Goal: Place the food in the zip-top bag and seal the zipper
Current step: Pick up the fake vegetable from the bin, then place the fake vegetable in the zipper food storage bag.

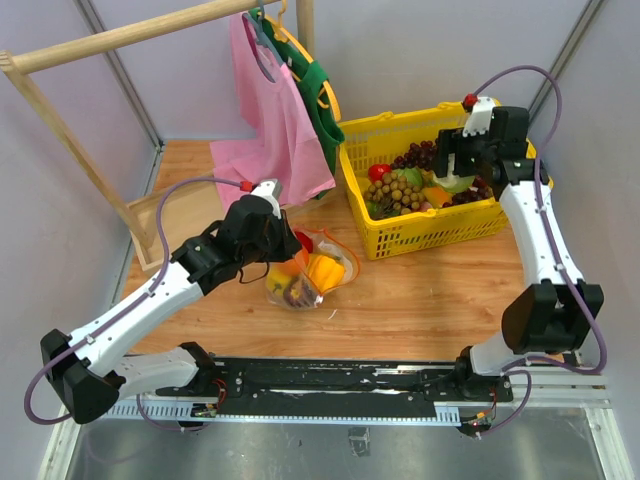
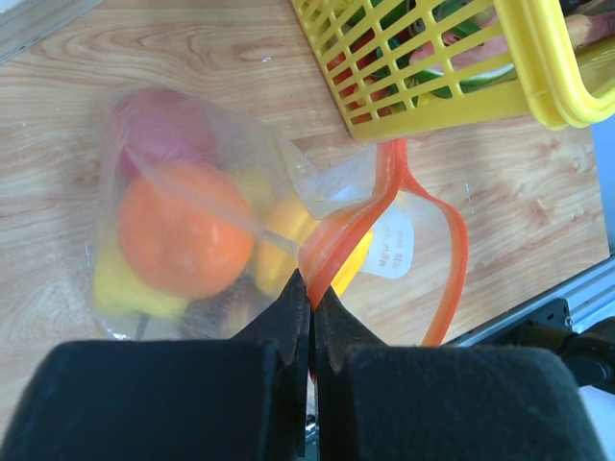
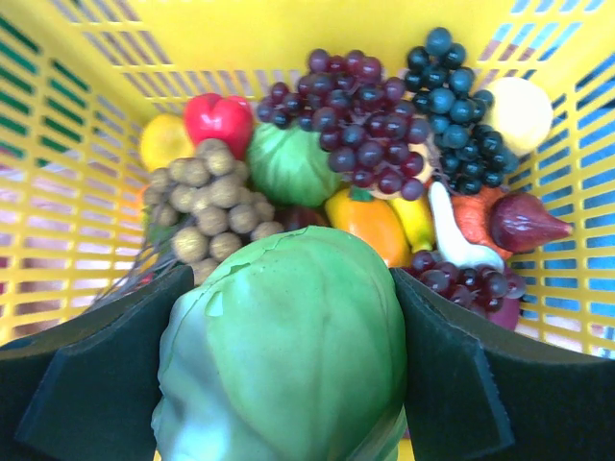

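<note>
The zip-top bag point(image 1: 305, 275) lies on the wooden table in front of the left arm. It holds food: an orange point(image 2: 183, 235), a red fruit point(image 2: 159, 125) and a yellow piece point(image 2: 288, 226). My left gripper point(image 2: 312, 300) is shut on the red-orange zipper point(image 2: 370, 206) at one end, and the mouth gapes open beside the white label point(image 2: 392, 245). My right gripper point(image 3: 290, 279) hangs inside the yellow basket point(image 1: 430, 235). Its pads press both sides of a green cabbage-like food piece point(image 3: 288, 346).
The basket also holds dark grapes point(image 3: 360, 125), a brown grape bunch point(image 3: 207, 206), a red pepper point(image 3: 219, 117), an orange-yellow pepper point(image 3: 370, 221) and a pale round piece point(image 3: 519, 110). A pink cloth bag point(image 1: 275, 120) and a green one point(image 1: 315, 95) hang from a wooden rack point(image 1: 120, 38) at the back left.
</note>
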Available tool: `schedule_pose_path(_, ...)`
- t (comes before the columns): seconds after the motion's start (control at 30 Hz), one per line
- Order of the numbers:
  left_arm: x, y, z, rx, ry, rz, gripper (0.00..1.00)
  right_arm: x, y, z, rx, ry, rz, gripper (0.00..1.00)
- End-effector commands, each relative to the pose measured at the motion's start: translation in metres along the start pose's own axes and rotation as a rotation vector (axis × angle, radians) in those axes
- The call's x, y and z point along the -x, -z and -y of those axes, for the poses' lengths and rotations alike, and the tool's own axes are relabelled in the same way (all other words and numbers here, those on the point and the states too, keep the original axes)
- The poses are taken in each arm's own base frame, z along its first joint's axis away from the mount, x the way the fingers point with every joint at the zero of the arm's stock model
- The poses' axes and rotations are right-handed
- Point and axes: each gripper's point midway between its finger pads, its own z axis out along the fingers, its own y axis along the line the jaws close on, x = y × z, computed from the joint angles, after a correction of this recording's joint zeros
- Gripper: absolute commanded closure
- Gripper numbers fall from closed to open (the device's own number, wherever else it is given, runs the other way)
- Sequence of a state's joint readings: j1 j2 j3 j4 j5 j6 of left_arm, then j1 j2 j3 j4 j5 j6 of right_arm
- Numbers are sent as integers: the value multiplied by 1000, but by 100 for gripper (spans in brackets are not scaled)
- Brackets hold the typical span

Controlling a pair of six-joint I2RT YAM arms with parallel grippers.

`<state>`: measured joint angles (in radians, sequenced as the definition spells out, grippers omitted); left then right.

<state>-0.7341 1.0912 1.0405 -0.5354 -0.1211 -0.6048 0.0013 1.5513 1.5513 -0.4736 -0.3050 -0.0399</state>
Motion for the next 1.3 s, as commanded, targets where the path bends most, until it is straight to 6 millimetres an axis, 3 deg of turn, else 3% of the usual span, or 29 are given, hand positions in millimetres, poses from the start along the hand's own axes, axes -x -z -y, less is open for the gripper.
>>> schedule_pose_path(0.0,20,8,7,-19,-16,41,100,26,30,-38,78,9,128,54)
schedule_pose_path(0.17,21,10,7,-14,-18,39,100,40,75,-87,172,39,250,59)
schedule_pose_path(0.33,23,12,11,-24,-10,37,100,37,106,-163,387,62,365,59)
schedule_pose_path(0.5,25,17,20,-63,9,37,100,24,138,-236,646,107,469,59)
schedule_pose_path(0.77,24,18,31,-118,46,24,100,-11,164,-310,980,137,524,56)
schedule_pose_path(1.0,12,8,31,-126,71,-12,100,-54,157,-345,1094,185,450,47)
schedule_pose_path(1.17,7,4,33,-146,83,-24,100,-86,124,-344,1034,201,383,36)
schedule_pose_path(1.27,4,2,32,-143,86,-31,100,-95,118,-349,1051,183,355,26)
